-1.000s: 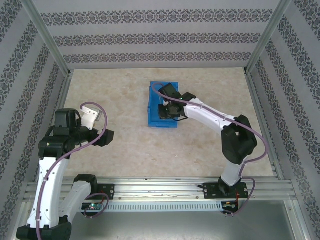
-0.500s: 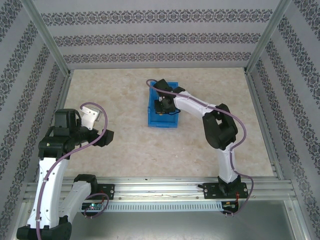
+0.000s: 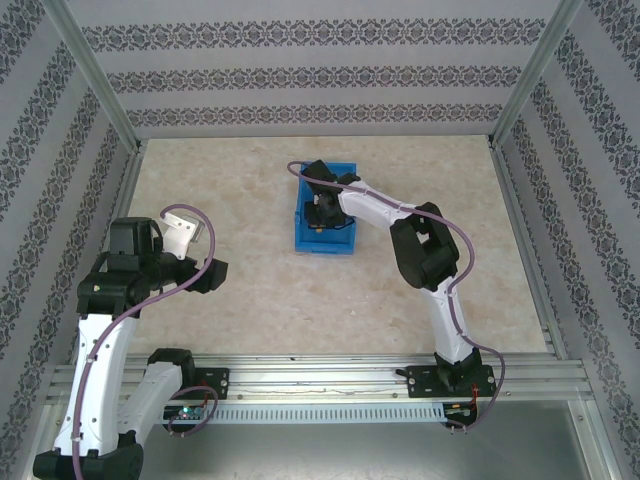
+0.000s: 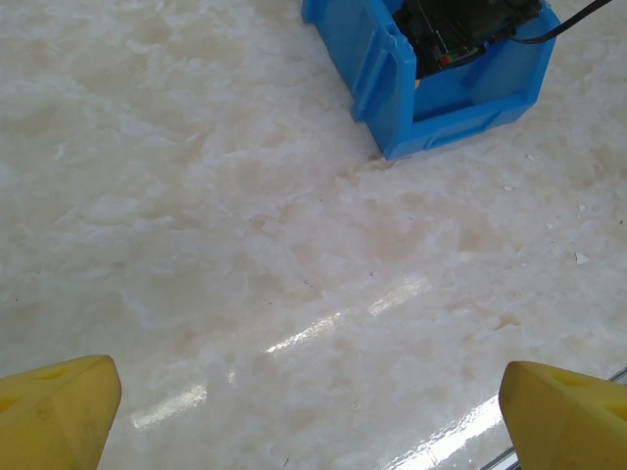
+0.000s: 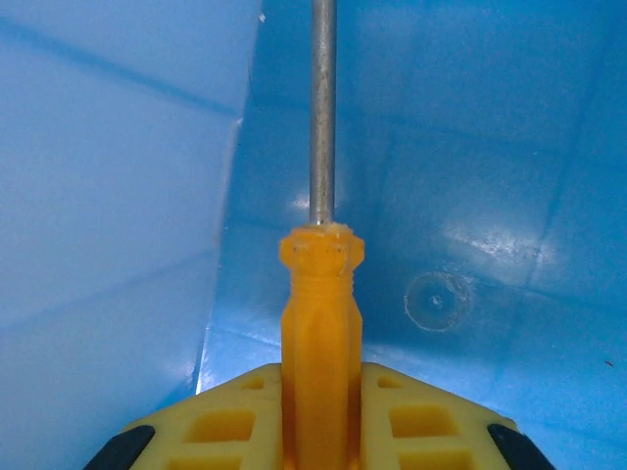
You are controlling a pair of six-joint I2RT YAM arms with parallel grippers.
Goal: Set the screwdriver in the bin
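well inside bin (image 5: 118,147), right end effector (image 5: 321,416) clamps screwdriver (image 5: 321,284).

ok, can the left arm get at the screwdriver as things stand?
Probably not. The screwdriver is clamped in the right pincer, low inside the bin, and the right arm covers the bin from above. The left pincer is open over the table, well short of the bin.

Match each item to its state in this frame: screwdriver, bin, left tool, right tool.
Items:
1. screwdriver
2. bin
3. left tool
4. right tool

States:
A. open, over bare table
B. shut, lowered inside the bin
C. blue, resting on the table
D. orange handle gripped, metal shaft pointing away

Pairs: 1-D, 2-C, 3-A, 4-B
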